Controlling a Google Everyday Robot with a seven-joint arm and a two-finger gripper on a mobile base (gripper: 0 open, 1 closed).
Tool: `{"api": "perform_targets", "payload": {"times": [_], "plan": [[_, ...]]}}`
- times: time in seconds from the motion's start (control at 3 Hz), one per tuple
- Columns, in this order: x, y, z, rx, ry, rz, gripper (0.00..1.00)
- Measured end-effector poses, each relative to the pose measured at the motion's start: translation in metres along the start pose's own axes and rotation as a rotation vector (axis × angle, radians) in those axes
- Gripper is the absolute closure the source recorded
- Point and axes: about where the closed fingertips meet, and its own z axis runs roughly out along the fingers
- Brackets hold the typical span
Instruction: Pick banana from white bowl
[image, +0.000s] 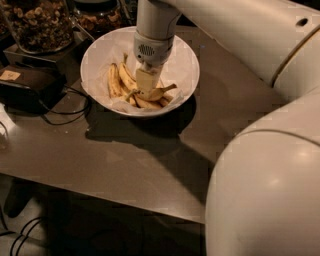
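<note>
The white bowl (189, 60), lined with crinkled white paper, stands at the back of the dark table and holds several yellow bananas. A curved speckled banana (163, 91) with a dark stem tip lies at the bowl's front right. Straighter bananas (114, 80) lie to its left. My gripper (146, 86) points straight down inside the bowl. Its tip is at the bananas, right over the left part of the curved banana, and it hides what lies beneath it.
Glass jars of nuts (39, 22) (97, 17) stand behind the bowl at the left. A black box (27, 85) with cables (70, 112) sits left of the bowl. My large white arm (270, 170) fills the right side. The table's front edge (125, 197) runs below.
</note>
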Motion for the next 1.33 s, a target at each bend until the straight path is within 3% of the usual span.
{"api": "perform_targets", "payload": {"times": [0.33, 1.0, 1.33], "plan": [[-0.002, -0.001, -0.001, 0.006, -0.012, -0.003, 1.0], [0.029, 0.009, -0.049, 0.091, -0.158, -0.075, 1.0], [0.036, 0.017, -0.064, 0.102, -0.212, -0.117, 1.0]]}}
